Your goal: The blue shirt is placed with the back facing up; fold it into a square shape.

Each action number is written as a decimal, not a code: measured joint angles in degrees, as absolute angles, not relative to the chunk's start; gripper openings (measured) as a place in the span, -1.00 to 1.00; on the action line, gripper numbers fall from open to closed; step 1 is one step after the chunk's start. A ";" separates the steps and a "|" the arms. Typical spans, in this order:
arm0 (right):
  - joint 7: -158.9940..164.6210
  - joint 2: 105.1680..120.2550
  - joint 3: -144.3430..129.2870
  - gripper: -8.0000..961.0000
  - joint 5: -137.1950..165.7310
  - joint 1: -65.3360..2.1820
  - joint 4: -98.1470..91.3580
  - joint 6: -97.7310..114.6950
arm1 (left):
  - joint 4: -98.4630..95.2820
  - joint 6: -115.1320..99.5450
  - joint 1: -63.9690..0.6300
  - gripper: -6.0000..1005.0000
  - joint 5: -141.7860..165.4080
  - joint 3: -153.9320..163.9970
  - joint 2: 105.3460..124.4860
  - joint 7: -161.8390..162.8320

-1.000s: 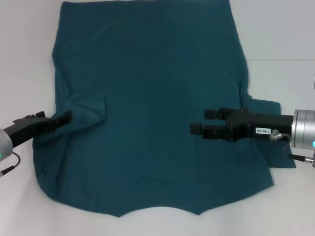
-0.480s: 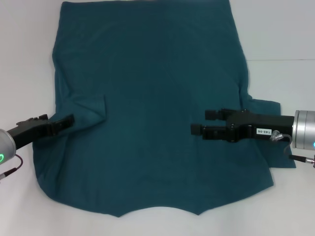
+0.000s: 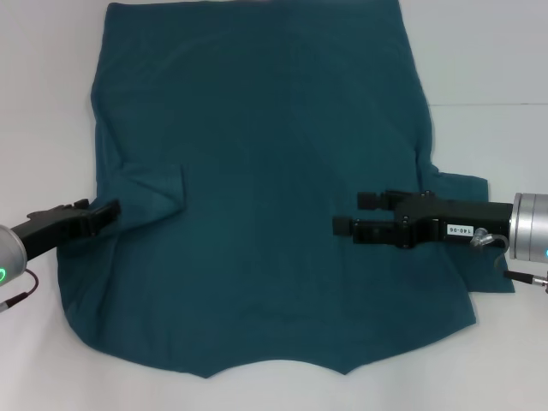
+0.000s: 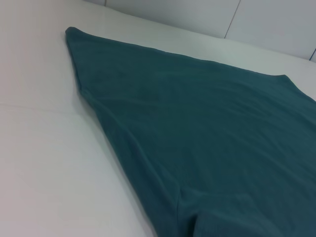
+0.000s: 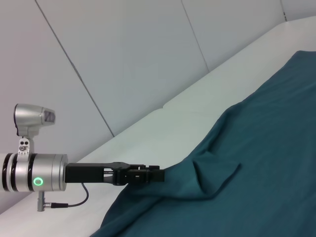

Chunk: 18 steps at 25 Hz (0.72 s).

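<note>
The blue shirt [image 3: 257, 171] lies spread flat on the white table [image 3: 488, 51] and fills most of the head view. Its left sleeve is tucked inward into a small fold [image 3: 167, 184]. My left gripper [image 3: 110, 209] sits low at the shirt's left edge, its tip just over the cloth beside that fold. The right wrist view shows the left gripper [image 5: 150, 174] meeting the shirt's edge [image 5: 256, 163]. My right gripper [image 3: 349, 212] hovers open over the right half of the shirt, nothing between its fingers. The left wrist view shows the shirt and the white table.
The right sleeve [image 3: 467, 187] sticks out from under my right arm. Bare white table surrounds the shirt on both sides. A seam in the table [image 3: 488, 104] runs off to the right.
My left gripper has closed a little at the shirt's edge. The fold and my right gripper have stayed where they were.
</note>
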State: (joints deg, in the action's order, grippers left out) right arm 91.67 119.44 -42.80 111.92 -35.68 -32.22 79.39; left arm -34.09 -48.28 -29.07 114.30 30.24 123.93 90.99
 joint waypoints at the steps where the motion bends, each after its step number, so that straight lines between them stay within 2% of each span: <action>1: 91.67 119.44 -42.80 0.87 111.91 -35.68 -32.26 79.40 | -34.15 -48.30 -29.08 0.30 114.38 30.23 123.93 91.02; 8: 91.67 119.44 -42.80 0.87 111.79 -35.61 -32.32 79.46 | -34.27 -48.08 -29.09 -0.05 114.38 30.23 123.93 91.05; 14: 91.67 119.44 -42.80 0.87 111.72 -35.59 -32.34 79.44 | -34.28 -47.94 -29.09 -0.48 114.22 29.83 123.93 91.13; 18: 91.67 119.44 -42.80 0.87 111.73 -35.59 -32.35 79.46 | -34.28 -47.91 -29.09 -0.88 114.19 29.79 123.93 91.21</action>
